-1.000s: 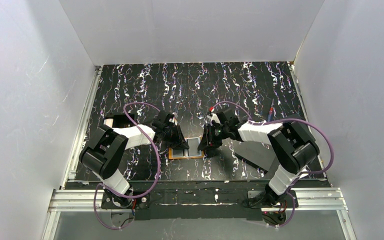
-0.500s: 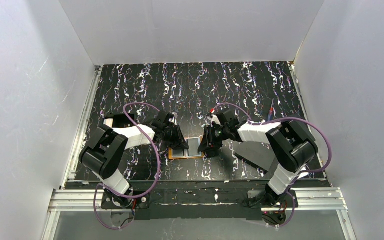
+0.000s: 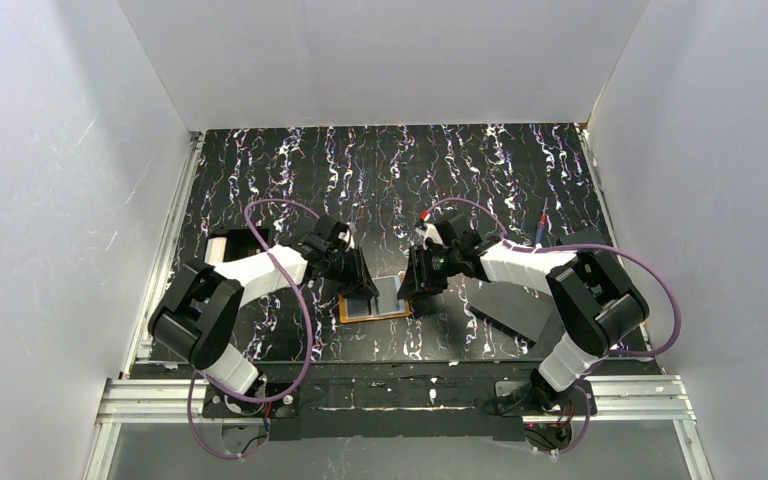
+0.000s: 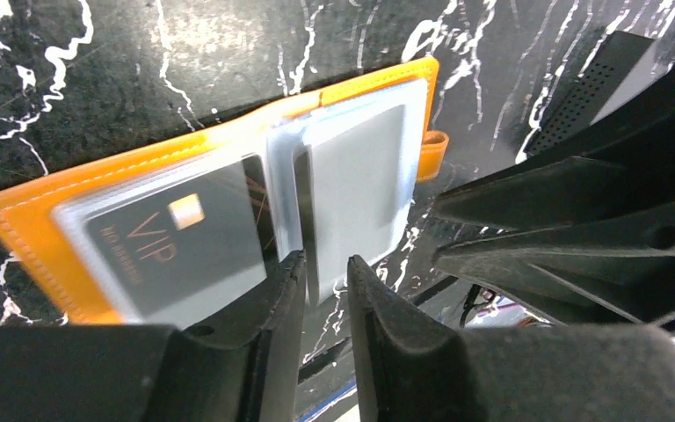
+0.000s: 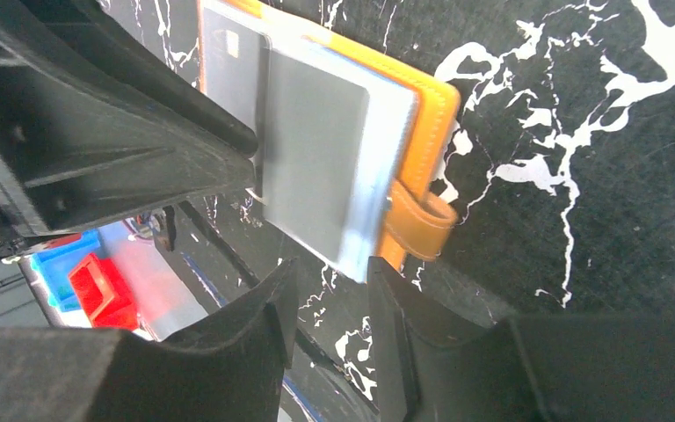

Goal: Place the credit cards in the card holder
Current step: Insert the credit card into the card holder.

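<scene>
The orange card holder (image 3: 392,313) lies open on the table between both grippers. In the left wrist view the card holder (image 4: 35,229) holds a black VIP card (image 4: 176,237) in its left sleeve and a grey card (image 4: 360,167) in its right sleeve. My left gripper (image 4: 321,264) has its jaws barely apart around a thin sleeve edge. It stands at the holder's left side (image 3: 363,290). My right gripper (image 5: 332,268) is narrowly open at the corner of the grey-card sleeve (image 5: 316,149), beside the snap tab (image 5: 417,224). It stands at the holder's right side (image 3: 410,290).
A flat black rectangle (image 3: 510,305) lies right of the holder, under the right arm. A white rounded block (image 3: 225,243) sits at the left by the left arm. A thin pen-like stick (image 3: 543,215) lies at the right. Grey walls enclose the table.
The left arm's elbow has swung outward and down a little, and both grippers have shifted slightly at the holder. The holder has shifted slightly to the right and toward the front.
</scene>
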`<state>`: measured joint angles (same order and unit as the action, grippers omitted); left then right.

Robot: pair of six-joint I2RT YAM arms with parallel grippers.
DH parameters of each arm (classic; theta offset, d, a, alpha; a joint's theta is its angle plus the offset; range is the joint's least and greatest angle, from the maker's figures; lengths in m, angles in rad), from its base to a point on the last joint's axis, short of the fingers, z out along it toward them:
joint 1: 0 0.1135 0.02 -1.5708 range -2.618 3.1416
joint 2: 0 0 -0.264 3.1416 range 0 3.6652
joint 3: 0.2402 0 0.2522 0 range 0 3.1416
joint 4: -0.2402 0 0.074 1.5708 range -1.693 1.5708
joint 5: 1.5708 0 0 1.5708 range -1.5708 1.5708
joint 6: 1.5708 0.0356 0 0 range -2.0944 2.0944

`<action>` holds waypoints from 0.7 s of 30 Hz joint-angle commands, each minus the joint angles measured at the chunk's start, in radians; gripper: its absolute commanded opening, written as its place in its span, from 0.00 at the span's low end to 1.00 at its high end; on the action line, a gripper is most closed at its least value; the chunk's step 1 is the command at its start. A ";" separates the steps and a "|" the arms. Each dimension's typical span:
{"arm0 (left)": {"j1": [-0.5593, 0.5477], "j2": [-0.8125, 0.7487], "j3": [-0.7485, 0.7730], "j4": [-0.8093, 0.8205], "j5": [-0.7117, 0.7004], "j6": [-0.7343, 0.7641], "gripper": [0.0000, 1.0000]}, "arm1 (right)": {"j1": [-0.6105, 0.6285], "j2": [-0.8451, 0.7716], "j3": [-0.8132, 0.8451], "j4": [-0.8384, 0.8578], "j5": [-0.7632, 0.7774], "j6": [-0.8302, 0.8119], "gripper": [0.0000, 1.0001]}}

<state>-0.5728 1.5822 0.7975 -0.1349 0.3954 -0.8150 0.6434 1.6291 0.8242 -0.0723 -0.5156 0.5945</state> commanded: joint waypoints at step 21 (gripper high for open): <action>-0.005 0.085 0.031 0.043 0.061 0.009 0.07 | -0.001 0.017 -0.010 0.098 -0.040 0.033 0.41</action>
<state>-0.5728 1.6497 0.8249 -0.1097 0.4389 -0.8112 0.6434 1.6337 0.8207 -0.0135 -0.5388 0.6254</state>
